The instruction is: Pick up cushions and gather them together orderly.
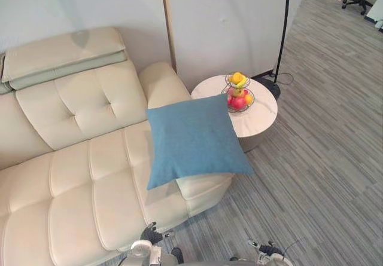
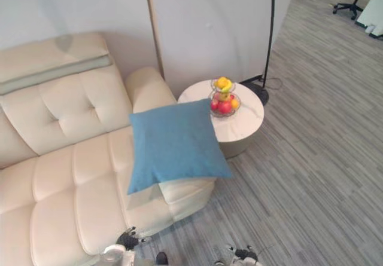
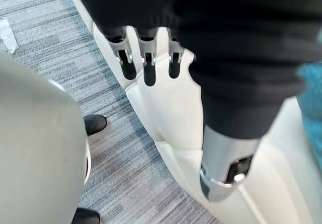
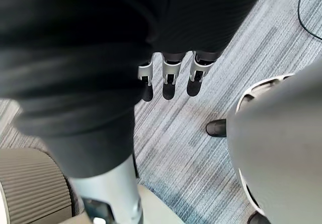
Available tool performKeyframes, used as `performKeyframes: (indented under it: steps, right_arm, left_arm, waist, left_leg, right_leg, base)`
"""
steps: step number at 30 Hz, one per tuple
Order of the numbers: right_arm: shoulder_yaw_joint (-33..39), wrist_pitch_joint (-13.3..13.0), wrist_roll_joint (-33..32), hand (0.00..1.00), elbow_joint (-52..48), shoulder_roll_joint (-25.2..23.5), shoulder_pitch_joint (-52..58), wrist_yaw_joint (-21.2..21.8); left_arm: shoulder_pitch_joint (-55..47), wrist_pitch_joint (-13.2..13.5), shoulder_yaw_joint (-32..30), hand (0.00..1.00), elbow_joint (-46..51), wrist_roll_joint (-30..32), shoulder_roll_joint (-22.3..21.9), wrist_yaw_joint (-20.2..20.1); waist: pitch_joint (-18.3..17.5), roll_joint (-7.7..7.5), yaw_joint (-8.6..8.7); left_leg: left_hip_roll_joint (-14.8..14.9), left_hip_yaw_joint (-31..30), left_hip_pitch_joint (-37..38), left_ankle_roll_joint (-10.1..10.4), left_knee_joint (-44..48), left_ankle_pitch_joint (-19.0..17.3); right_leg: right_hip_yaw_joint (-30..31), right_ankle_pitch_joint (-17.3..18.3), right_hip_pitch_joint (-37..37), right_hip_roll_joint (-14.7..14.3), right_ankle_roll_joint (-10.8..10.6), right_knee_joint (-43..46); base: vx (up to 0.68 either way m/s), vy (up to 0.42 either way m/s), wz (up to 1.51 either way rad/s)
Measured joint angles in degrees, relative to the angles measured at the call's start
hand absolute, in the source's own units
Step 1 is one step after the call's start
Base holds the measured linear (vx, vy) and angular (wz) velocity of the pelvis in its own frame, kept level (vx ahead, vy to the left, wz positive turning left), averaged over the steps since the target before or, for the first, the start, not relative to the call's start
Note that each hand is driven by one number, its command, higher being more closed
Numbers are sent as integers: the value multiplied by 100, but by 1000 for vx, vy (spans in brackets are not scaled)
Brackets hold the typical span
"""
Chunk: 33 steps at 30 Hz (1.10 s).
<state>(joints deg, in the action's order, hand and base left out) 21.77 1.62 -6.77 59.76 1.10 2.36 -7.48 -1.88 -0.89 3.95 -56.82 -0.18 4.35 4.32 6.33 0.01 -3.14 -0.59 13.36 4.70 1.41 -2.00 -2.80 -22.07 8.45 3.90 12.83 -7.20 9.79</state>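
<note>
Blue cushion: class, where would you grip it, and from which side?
The cushion lies face up, its near right corner jutting past the sofa; probably grip that near edge by both corners, coming from the front.

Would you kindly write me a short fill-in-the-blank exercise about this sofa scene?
1. The cushion lying on the sofa is ____ in colour.
2. The fruit basket stands on a ____ side table.
3. The left hand and the right hand, fingers straight, each hold ____.

Missing words: blue; round; nothing.
</note>
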Motion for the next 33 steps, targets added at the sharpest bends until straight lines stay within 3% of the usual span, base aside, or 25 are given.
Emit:
performKeyframes:
  steps: [1,3,4,6,8,10,11,12,13,14,17,25,33]
  right_arm:
    - [-2,7,3,0,32,7,5,2]
    - [0,10,-3,0,34,97,9,9]
    - [-62,5,3,0,-14,100,-27,12]
    - [-187,-9,5,0,-35,59,-28,22]
    - [-224,-21,4,0,-35,-6,-69,23]
    - [-224,-33,-1,0,-18,-16,-68,25]
    - [-224,-35,-2,0,-8,-45,-60,24]
    - [-212,-40,-7,0,7,-99,8,28]
    - [-196,-36,-7,0,8,-84,6,29]
    - [-143,-42,-7,0,-7,-57,41,20]
    - [35,-42,-11,0,-3,61,102,23]
    - [644,-61,-122,0,-6,171,77,-7]
    - [1411,-60,-217,0,-391,1019,29,-31]
  left_arm:
    - [16,3,23,0,-12,-3,0,0]
    - [5,1,87,0,-20,-6,-10,-1]
    - [-4,2,169,0,-5,-10,40,6]
    - [-15,-3,132,0,22,-62,125,48]
    - [-42,-6,-74,0,22,-147,92,60]
    - [-48,-4,-143,0,27,-172,83,68]
    - [-65,-1,-231,0,37,-180,82,73]
    - [-88,-2,-363,0,29,-215,114,99]
    - [-94,-7,-424,0,21,-220,50,112]
    - [-140,0,-534,0,34,-222,-65,124]
    - [-163,4,-532,0,24,-225,-221,128]
    - [-112,7,-692,0,244,-460,-230,184]
    - [-56,66,-1446,0,1188,-671,724,316]
  waist:
    - [27,1,9]
    - [36,60,11]
    - [63,51,2]
    - [77,-22,6]
    - [85,-64,7]
    - [78,-72,8]
    - [64,-113,8]
    - [39,-263,43]
    - [26,-227,44]
    - [-46,-78,29]
    - [-142,169,43]
    - [-182,131,74]
    - [-200,110,132]
  left_leg:
    - [-70,-135,95,-92,-28,-58]
    - [-103,-223,172,-146,13,-93]
    - [-163,-348,311,-225,73,-145]
    - [-158,-545,401,-308,122,-205]
    - [-27,-796,449,-278,114,-226]
    - [11,-924,425,-220,126,-260]
    - [-13,-964,386,-152,147,-308]
    - [-119,-1121,346,-67,355,-484]
    - [-60,-1133,360,-29,435,-544]
    - [49,-1056,316,45,544,-591]
    - [279,-1102,328,110,512,-622]
    - [404,-1229,324,173,466,-582]
    - [347,-1180,233,167,394,-567]
  right_leg:
    - [-15,92,-62,176,-113,478]
    - [90,86,-381,374,-117,1420]
    - [433,-89,-863,599,141,2639]
    - [1109,169,-1328,404,128,3315]
    - [1528,511,-1512,-169,123,2765]
    - [1799,453,-1444,-481,136,1914]
    - [1998,280,-1403,-578,303,1465]
    - [2042,64,-1268,-550,395,1035]
    - [1945,58,-1193,-569,401,1007]
    - [1864,53,-1085,-663,421,850]
    - [1622,14,-912,-838,510,578]
    - [1375,-198,-520,-975,579,-73]
    - [1443,-551,-388,-1006,530,-561]
  base:
    - [79,114,41]
    - [78,119,40]
    - [144,136,57]
    - [165,56,59]
    - [137,-23,65]
    - [81,-40,41]
    - [107,-112,52]
    - [111,-128,39]
    - [182,-150,33]
    - [154,-93,11]
    - [196,-119,22]
    - [76,-49,16]
    - [-51,26,-1]
